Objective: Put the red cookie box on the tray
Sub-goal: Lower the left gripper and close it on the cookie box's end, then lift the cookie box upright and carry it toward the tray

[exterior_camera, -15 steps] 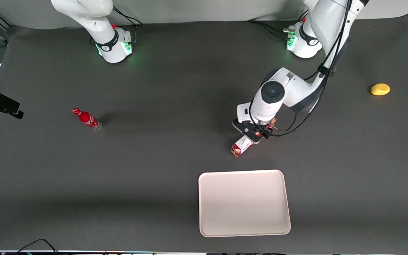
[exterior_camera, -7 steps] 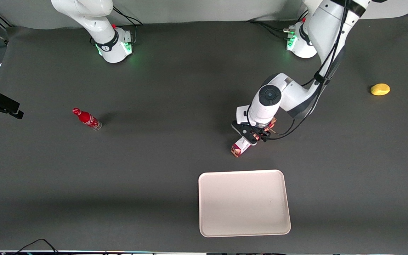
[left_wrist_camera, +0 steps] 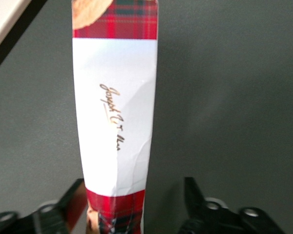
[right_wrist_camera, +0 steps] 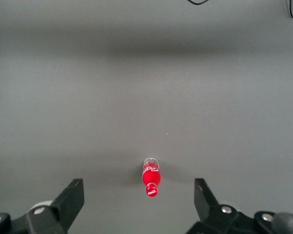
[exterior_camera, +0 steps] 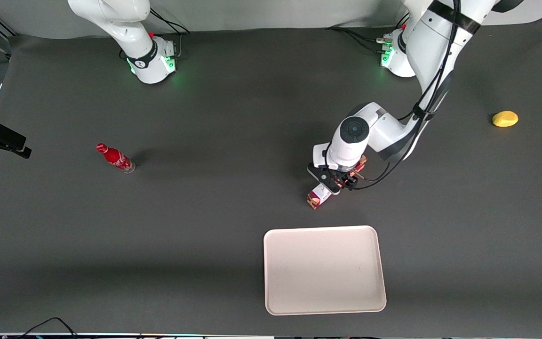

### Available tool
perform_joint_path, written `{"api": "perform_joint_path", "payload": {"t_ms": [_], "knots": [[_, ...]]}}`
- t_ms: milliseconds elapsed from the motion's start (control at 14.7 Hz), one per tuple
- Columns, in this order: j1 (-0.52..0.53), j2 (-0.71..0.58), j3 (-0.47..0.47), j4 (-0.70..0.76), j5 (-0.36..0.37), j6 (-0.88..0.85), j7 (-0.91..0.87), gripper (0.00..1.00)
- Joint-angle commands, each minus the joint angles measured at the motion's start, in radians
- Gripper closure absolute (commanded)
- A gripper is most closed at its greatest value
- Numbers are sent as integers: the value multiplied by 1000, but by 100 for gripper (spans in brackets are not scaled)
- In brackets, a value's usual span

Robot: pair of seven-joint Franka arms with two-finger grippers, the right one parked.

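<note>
The red cookie box [exterior_camera: 320, 194] lies flat on the dark mat, a short way farther from the front camera than the tray [exterior_camera: 325, 270]. My left gripper [exterior_camera: 339, 181] is low over the box's middle and hides most of it. In the left wrist view the red plaid box [left_wrist_camera: 115, 112] with its white label runs between the open fingers [left_wrist_camera: 193, 195]. One finger sits close against a long side and the other stands apart with a gap. A corner of the cream tray [left_wrist_camera: 0, 19] shows past the box's end.
A small red soda bottle [exterior_camera: 115, 158] stands toward the parked arm's end of the table and also shows in the right wrist view as the bottle [right_wrist_camera: 151, 178]. A yellow lemon-like object [exterior_camera: 505, 118] lies toward the working arm's end.
The left arm has lowered over the box. The box has stayed where it was on the mat.
</note>
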Motion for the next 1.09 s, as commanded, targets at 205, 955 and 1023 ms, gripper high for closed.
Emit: {"api": "perform_joint_path", "payload": {"t_ms": [205, 955, 1023], "knots": [[2, 12, 3, 7, 48, 14, -26, 100], [10, -157, -66, 291, -24, -437, -22, 100], [8, -187, -66, 318, -71, -484, -16, 100]]}}
